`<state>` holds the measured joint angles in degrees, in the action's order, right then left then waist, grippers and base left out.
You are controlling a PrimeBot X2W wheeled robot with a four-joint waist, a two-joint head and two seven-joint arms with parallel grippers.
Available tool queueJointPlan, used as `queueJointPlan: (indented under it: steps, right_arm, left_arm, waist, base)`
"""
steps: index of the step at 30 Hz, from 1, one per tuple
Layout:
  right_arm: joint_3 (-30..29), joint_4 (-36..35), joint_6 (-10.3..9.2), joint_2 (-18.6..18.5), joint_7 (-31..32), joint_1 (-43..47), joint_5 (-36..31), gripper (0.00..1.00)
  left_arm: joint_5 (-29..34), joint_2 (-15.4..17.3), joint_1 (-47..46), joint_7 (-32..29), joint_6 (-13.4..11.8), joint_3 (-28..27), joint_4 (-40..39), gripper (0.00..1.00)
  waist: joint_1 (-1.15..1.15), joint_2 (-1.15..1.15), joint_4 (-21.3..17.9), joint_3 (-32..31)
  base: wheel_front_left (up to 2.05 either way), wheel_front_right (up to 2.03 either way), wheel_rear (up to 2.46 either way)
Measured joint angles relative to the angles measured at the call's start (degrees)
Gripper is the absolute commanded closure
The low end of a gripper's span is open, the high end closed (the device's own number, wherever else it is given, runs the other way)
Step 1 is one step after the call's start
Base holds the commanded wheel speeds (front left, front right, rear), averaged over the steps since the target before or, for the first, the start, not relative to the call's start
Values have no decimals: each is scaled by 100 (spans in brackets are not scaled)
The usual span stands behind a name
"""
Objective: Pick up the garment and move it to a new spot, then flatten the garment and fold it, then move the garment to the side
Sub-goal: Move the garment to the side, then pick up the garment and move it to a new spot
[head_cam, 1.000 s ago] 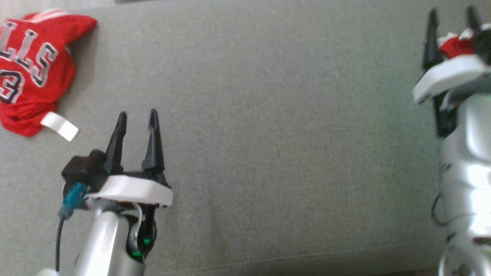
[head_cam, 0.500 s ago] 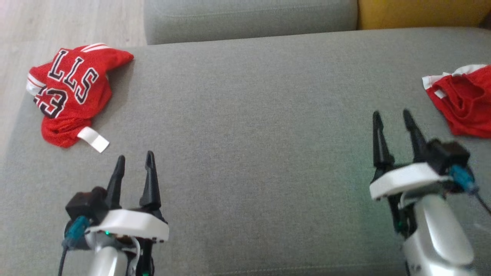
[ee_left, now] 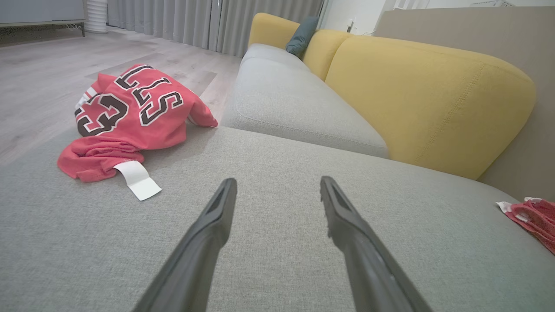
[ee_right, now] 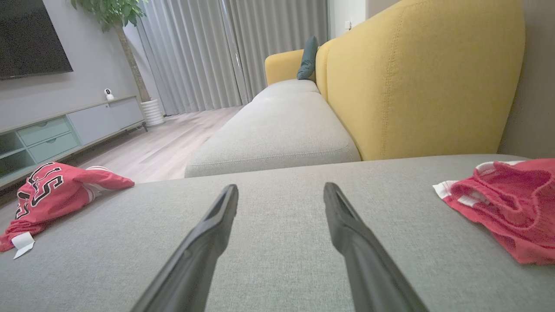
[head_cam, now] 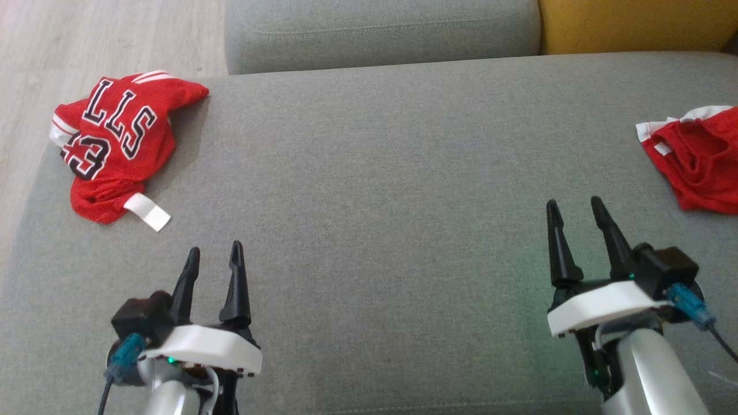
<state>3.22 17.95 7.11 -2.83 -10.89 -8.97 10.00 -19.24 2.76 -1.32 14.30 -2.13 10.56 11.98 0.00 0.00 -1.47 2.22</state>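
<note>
A crumpled red jersey point(head_cam: 118, 151) with black-and-white lettering and a white tag lies at the far left of the grey cushion point(head_cam: 375, 184); it also appears as the jersey point(ee_left: 125, 119) and the jersey point(ee_right: 52, 193). A second red garment point(head_cam: 697, 164) with white trim lies bunched at the right edge, also seen as the red garment point(ee_left: 535, 219) and the red garment point(ee_right: 507, 206). My left gripper point(head_cam: 212, 256) hovers open near the front left, below the jersey. My right gripper point(head_cam: 572, 206) stands open at the front right, left of the second garment. Neither holds anything.
A second grey seat cushion point(head_cam: 380, 29) adjoins at the back, with a yellow backrest point(ee_right: 416, 73) to its right. Wooden floor point(head_cam: 86, 52) lies beyond the cushion's left edge. A TV cabinet point(ee_right: 65, 130) and a potted plant stand across the room.
The head camera tilted up, bringing both garments and both grippers into frame. The right gripper drew back from the far right to the front right; both stay open.
</note>
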Motion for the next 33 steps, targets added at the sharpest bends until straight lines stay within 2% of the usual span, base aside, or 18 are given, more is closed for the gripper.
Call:
queueJointPlan:
  steps: [26, 33]
  right_arm:
    - [41, -213, 0, 1, 270, 168, 0, 0]
    - [-27, -287, 0, 1, 278, 271, -51, 0]
  left_arm:
    - [-8, 0, -1, 0, -23, 0, 37, 0]
    - [-15, -2, -24, 0, -24, 142, 44, 0]
  waist:
    - [0, 0, 30, 32]
    - [0, 0, 411, 40]
  base:
    - [0, 0, 0]
    - [0, 0, 0]
